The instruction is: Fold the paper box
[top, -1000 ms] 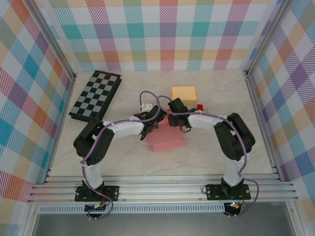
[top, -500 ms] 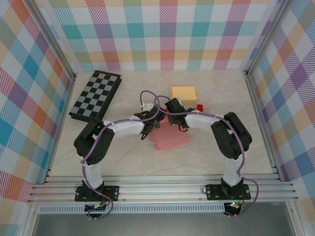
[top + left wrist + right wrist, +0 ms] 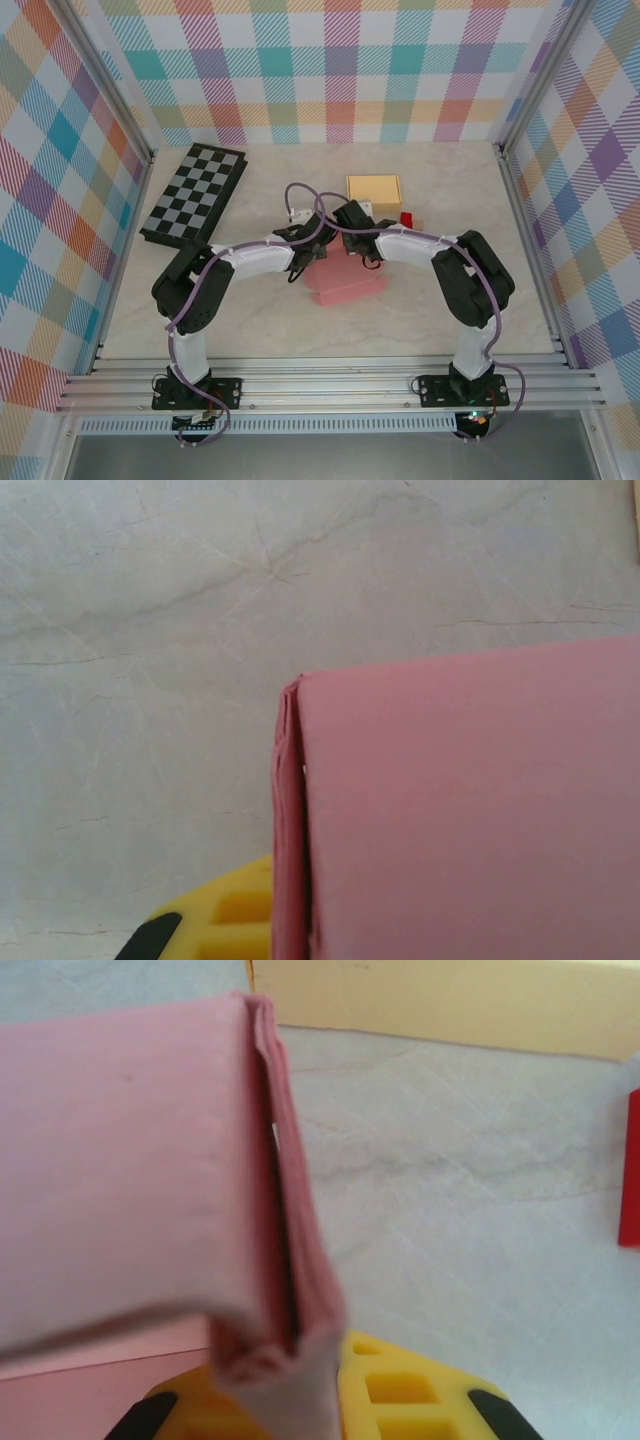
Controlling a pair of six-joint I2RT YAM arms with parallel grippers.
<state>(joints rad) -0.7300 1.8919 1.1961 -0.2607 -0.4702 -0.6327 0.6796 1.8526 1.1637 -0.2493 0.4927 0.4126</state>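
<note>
Marbled tabletop [image 3: 250, 320] inside plaid walls carries the pink paper box [image 3: 350, 288] at its centre, with a chessboard [image 3: 192, 195] at the box's 10 o'clock and a tan carton [image 3: 373, 188] at 12. Overhead, the left gripper [image 3: 303, 266] and right gripper [image 3: 352, 248] meet over the box's far edge (jaws hidden there). Each wrist camera shows a doubled pink wall beside yellow fingers [image 3: 400, 1392]; the left jaws are clamped on the box, the right ones still part open around its wall.

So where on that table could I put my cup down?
Bare table runs along the front, between the pink box and the rail. Also free: the right side past the right arm, and the gap between checkerboard and tan box. The middle, around the pink box and red block, is crowded.
</note>
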